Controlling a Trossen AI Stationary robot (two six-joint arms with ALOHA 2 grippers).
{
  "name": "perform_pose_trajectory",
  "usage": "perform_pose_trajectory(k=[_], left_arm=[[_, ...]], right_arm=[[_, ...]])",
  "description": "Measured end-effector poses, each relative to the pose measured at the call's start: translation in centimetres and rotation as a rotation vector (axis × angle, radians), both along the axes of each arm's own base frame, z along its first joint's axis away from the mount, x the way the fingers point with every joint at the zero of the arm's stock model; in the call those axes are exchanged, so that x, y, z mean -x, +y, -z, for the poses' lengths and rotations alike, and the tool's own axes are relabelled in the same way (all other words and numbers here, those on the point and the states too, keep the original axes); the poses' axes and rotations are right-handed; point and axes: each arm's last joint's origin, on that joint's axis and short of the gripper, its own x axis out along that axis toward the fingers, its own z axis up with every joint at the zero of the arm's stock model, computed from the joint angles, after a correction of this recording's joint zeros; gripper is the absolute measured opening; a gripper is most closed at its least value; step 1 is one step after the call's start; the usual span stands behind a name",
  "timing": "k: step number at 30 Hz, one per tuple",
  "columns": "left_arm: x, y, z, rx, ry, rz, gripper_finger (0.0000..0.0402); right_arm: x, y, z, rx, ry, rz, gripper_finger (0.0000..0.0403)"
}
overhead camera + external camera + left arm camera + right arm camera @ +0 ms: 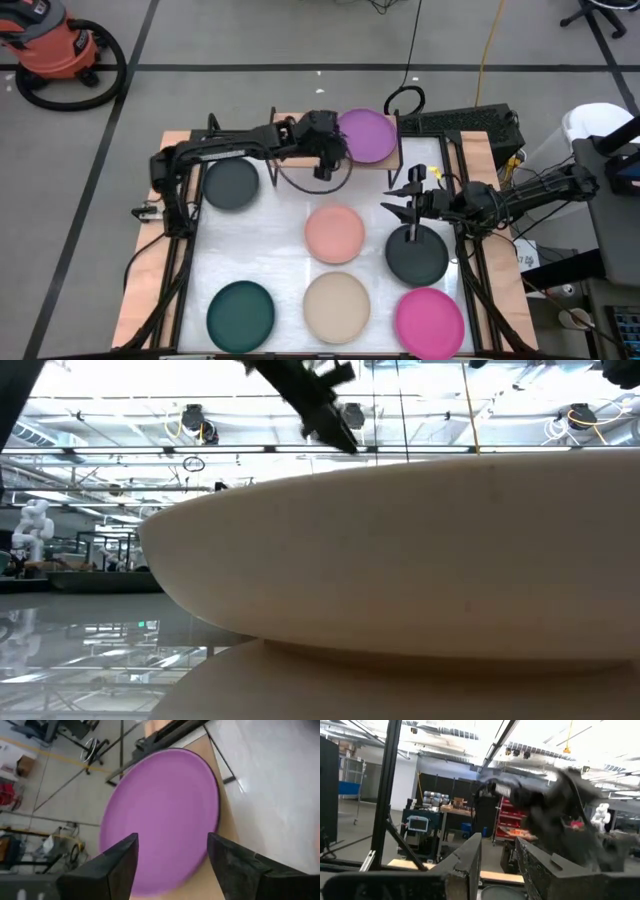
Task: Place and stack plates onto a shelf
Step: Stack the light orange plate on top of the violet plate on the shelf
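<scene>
A purple plate lies flat on the light-wood shelf at the table's far edge. My left gripper hovers at the plate's left rim. It is open, well above the purple plate and the shelf beneath. My right gripper is open in the air over the table's right half, just beyond a dark grey plate; in the right wrist view my right gripper has nothing between its fingers. More plates lie flat on the table: dark grey, salmon pink, dark teal, beige, magenta.
The beige plate fills the low view, with a dark arm above it. The white tabletop has wooden side strips. A black cable loop and a keyboard-like box sit behind the shelf. An orange vacuum stands on the floor.
</scene>
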Motion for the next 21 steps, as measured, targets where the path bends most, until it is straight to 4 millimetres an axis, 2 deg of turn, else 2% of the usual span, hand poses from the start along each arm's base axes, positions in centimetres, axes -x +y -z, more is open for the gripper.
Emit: perform_pose_trajectory(k=[2, 7, 9, 11, 15, 21], left_arm=[[1.3, -0.8, -2.1, 0.008, -0.059, -0.015, 0.0242], [6.1, -3.0, -7.6, 0.134, -0.219, -0.048, 0.0243], [8.2, -4.1, -8.9, 0.187, -0.282, -0.026, 0.0243], [9.8, -5.2, -9.4, 0.209, -0.341, -0.003, 0.0243], [13.0, -7.5, -7.8, 0.242, -0.399, 0.047, 0.0243], [17.1, -10.4, -2.9, 0.315, -0.546, 0.131, 0.0243]], right_arm=[[0.0, 0.0, 0.2, -0.015, 0.018, -0.006, 0.0105], [-0.1, 0.0, 0.5, -0.034, 0.049, -0.013, 0.0105], [-0.2, 0.0, 0.6, -0.035, 0.062, -0.014, 0.0105], [-0.2, 0.0, 0.7, -0.054, 0.071, -0.019, 0.0105], [-0.7, 0.0, 1.2, -0.135, 0.099, 0.011, 0.0105], [-1.9, 0.0, 1.0, -0.119, 0.232, 0.089, 0.0105]])
